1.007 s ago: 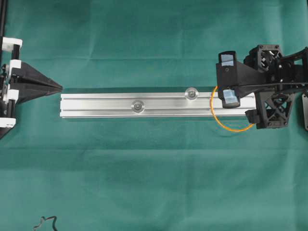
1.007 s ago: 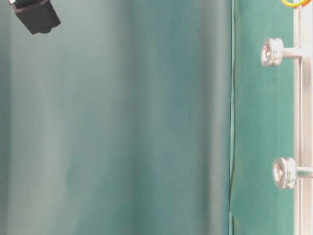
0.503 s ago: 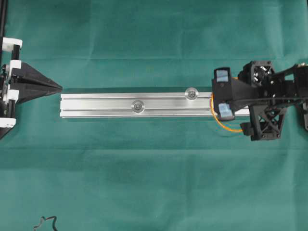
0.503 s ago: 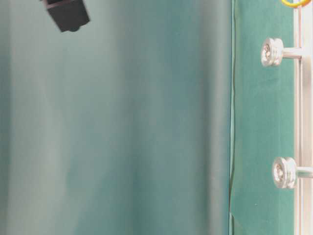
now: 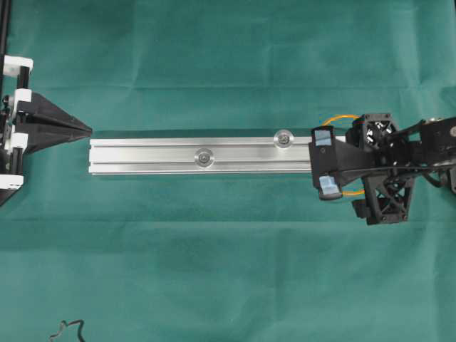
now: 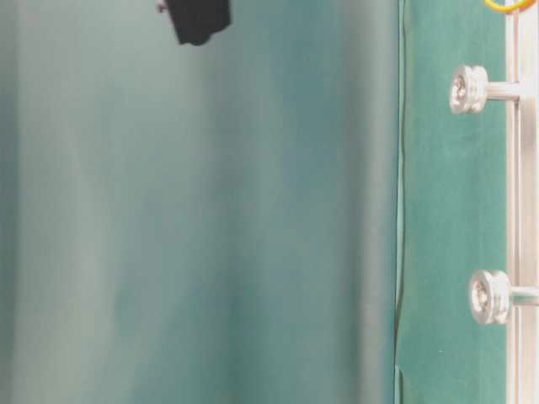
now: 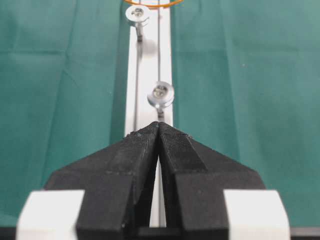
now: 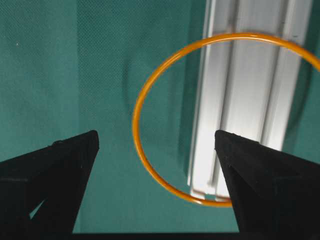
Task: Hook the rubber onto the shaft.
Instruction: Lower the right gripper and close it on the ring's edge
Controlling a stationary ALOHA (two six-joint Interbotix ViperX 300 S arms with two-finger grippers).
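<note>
Nothing is hooked yet; band [image 8: 150, 107] lies loose over the rail's [image 5: 178, 156] right end, clear of both shafts [image 5: 284, 138]; right gripper [image 8: 156, 150] hangs wide and empty above it; left gripper [image 7: 159, 131] sits pinched together, empty.

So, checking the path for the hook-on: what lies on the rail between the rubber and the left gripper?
Two silver shafts stand on the rail between the rubber and the shut left gripper; the left wrist view shows it.
</note>
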